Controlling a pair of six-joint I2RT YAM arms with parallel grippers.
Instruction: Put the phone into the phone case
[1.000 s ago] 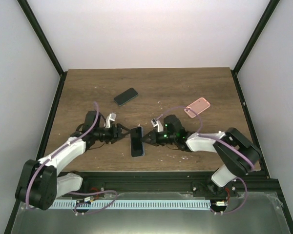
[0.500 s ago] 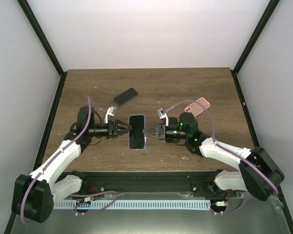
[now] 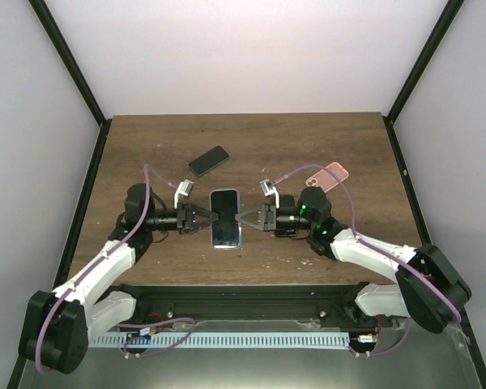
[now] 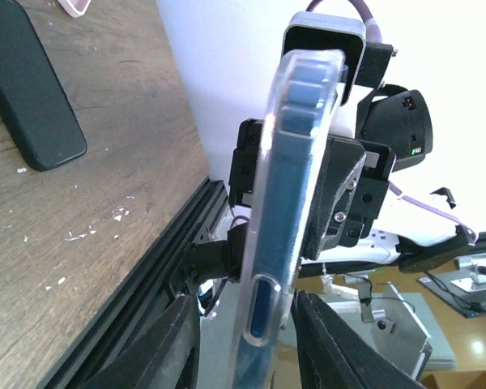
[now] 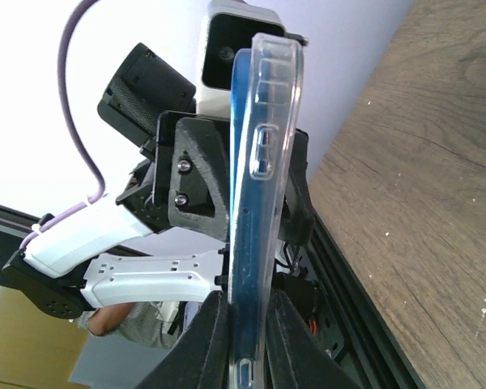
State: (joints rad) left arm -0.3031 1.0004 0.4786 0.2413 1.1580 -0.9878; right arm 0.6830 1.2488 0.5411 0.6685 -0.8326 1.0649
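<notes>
A blue phone partly in a clear phone case (image 3: 225, 219) hangs above the table's front middle, screen up, between both grippers. My right gripper (image 3: 247, 219) is shut on its right long edge; in the right wrist view its fingers (image 5: 247, 324) press both faces of the partly cased phone (image 5: 263, 203). My left gripper (image 3: 204, 217) straddles the left long edge. In the left wrist view the phone's edge (image 4: 279, 203) stands between the jaws (image 4: 247, 340), with a clear gap on one side, so they are open.
A dark phone-shaped slab (image 3: 208, 160) lies at the back left of the wooden table (image 3: 146, 146), seen also in the left wrist view (image 4: 28, 89). A pink case (image 3: 328, 174) lies at the back right. A black rail (image 3: 251, 290) runs along the near edge.
Both arms raised the partly cased phone off the table and turned it flat, screen up, a little farther back. The left jaws narrowed around its edge.
</notes>
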